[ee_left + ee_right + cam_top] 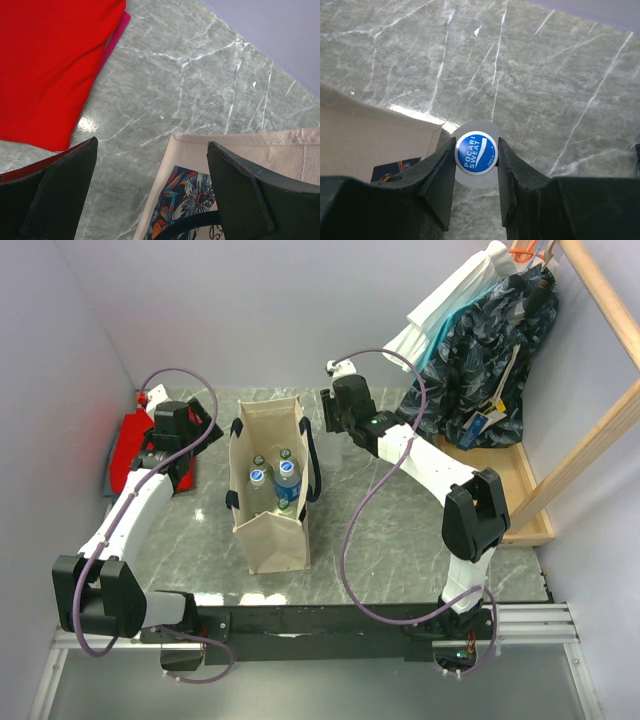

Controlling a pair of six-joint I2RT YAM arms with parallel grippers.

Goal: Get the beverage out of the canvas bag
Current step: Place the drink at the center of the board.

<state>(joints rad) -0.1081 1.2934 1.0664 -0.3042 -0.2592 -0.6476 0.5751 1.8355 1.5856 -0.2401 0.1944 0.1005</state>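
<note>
The beige canvas bag (272,535) with navy handles stands open mid-table, and several bottles (286,478) are upright inside it. My right gripper (476,150) is shut on the blue "Pocari Sweat" cap of a beverage bottle (476,152). It holds the bottle over the marble just past the bag's far right corner (370,145). In the top view the right gripper (336,418) hides that bottle. My left gripper (152,145) is open and empty to the left of the bag, beside the bag's floral print.
A red folded cloth (130,445) lies at the far left, close under the left gripper (45,65). Clothes (490,360) hang on a wooden rack (525,495) at the back right. Walls close in on the left and at the back.
</note>
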